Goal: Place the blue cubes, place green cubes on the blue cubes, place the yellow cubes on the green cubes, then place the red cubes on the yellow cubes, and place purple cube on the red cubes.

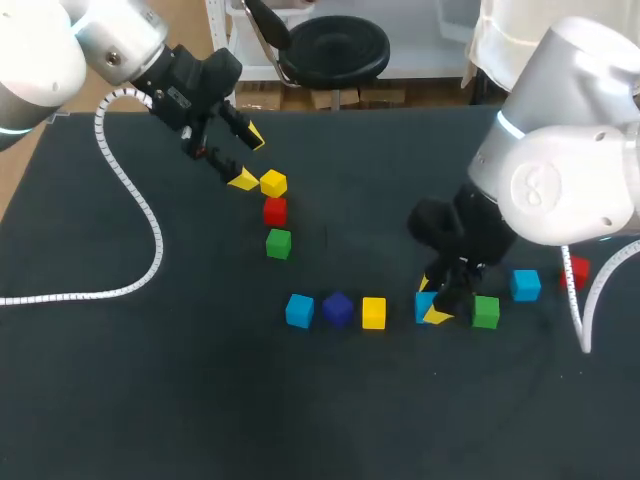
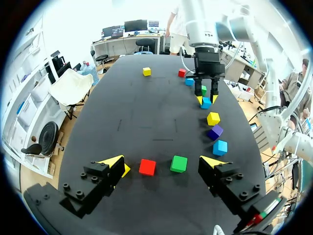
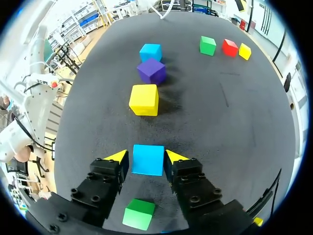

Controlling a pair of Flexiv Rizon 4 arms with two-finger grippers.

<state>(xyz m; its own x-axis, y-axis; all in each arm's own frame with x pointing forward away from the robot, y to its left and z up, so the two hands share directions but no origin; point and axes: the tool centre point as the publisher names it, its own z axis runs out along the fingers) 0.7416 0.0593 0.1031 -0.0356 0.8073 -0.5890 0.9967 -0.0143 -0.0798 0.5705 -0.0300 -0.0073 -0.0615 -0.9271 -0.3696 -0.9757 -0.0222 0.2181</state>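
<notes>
Left end effector (image 1: 249, 158): You had it over the far left part of the surface (image 1: 150, 400), its 2 fingers spread wide with nothing between them.
Left arm's cable (image 1: 150, 230): A white coiled cable trailed across the surface on your left side.
Line of 3 by the left end effector: The upper yellow cube (image 1: 273, 183) sat just beside 1 yellow fingertip in the head view. The upper red cube (image 1: 275, 211) and then the upper green cube (image 1: 279, 244) followed it toward you, near each other but apart.
Row of 3 at the middle: The row blue cube (image 1: 299, 310), the purple cube (image 1: 338, 309) and the row yellow cube (image 1: 373, 312) lay side by side with small gaps.
Right end effector (image 3: 147, 156): You had it down at the surface, straddling the straddled blue cube (image 3: 148, 159). You could not tell whether it was clamped on that cube or merely around it.
Straddled blue cube: It rested on the surface, next in line after the row yellow cube.
Right-side cubes: The right green cube (image 1: 486, 311) sat just beside the right end effector. The right blue cube (image 1: 525, 285) lay near it, and the right red cube (image 1: 575, 270) lay beyond that, partly behind the right arm's cable.
Stacking: Each cube you could see sat directly on the surface.
</notes>
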